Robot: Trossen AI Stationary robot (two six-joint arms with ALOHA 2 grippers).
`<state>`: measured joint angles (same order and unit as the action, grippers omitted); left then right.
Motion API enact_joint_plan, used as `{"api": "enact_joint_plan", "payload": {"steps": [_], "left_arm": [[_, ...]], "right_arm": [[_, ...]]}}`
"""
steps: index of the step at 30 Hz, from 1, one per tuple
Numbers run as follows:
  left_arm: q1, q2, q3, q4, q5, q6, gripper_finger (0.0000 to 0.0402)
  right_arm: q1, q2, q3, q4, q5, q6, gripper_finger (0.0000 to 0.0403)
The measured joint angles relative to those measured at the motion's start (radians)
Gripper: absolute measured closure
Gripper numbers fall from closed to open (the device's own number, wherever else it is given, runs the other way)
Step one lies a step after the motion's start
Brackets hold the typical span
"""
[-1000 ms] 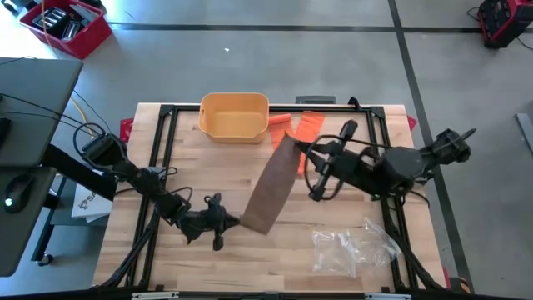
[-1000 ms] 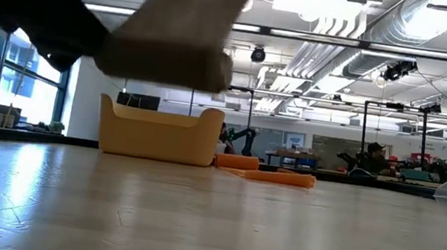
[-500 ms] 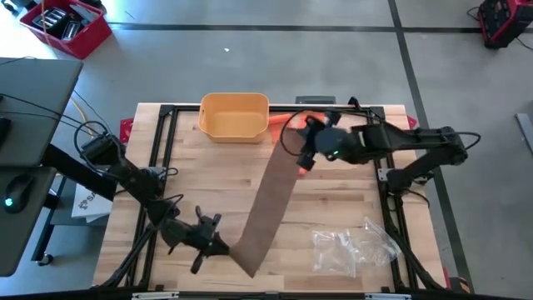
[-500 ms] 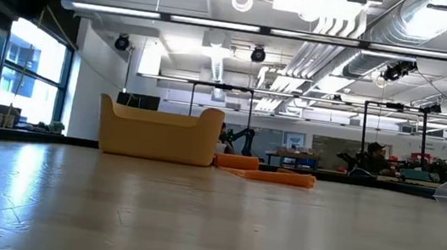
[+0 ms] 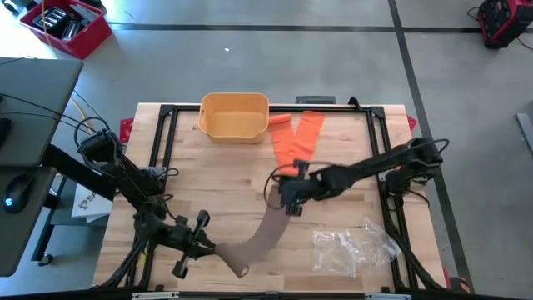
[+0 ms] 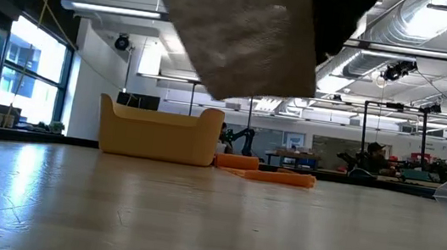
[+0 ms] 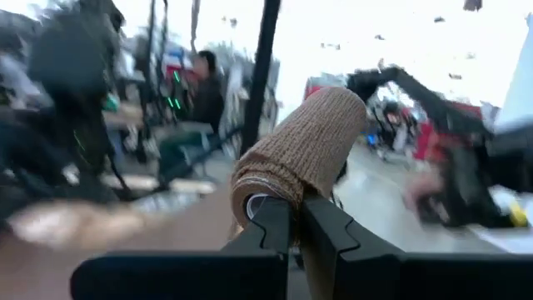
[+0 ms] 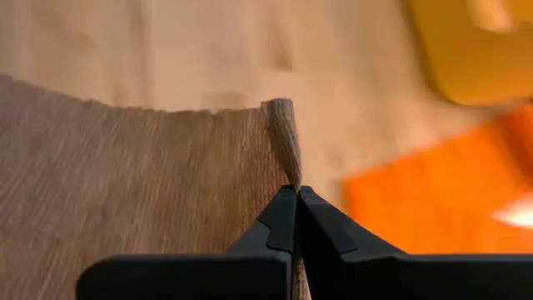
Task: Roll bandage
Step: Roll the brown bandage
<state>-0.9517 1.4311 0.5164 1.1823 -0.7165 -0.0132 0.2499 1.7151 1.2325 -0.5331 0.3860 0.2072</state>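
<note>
At the left front of the desk [image 5: 183,167], the left gripper [image 5: 202,246] has its jaws closed on the rolled end of the brown bandage [image 5: 268,227]. The loose strip slopes down to the right, hanging above the desk, to the right gripper [image 5: 291,187], whose jaws are pinched on the far edge. The bandage looks light, soft and stretchy; I think it is best held at the ends, under gentle tension.
</note>
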Motion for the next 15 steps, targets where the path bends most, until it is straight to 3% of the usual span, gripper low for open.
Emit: {"api": "enact_joint_plan", "payload": {"steps": [4,10,13,15], "left_arm": [[0.001,0.0,0.0,0.113,-0.094,0.112,0.0395],[0.001,-0.006,0.0,0.176,-0.244,0.173,0.0395],[-0.001,-0.007,0.0,0.176,-0.349,0.15,0.0395],[-0.001,-0.007,0.0,0.176,-0.415,0.134,0.0395]], "right_arm": [[0.034,0.028,-0.052,0.14,-0.064,0.066,0.0373],[0.055,0.032,-0.05,0.017,-0.109,0.176,0.0284],[0.085,0.0,-0.026,-0.111,-0.057,0.242,0.0258],[0.126,-0.03,-0.013,-0.157,0.036,0.276,0.0253]]}}
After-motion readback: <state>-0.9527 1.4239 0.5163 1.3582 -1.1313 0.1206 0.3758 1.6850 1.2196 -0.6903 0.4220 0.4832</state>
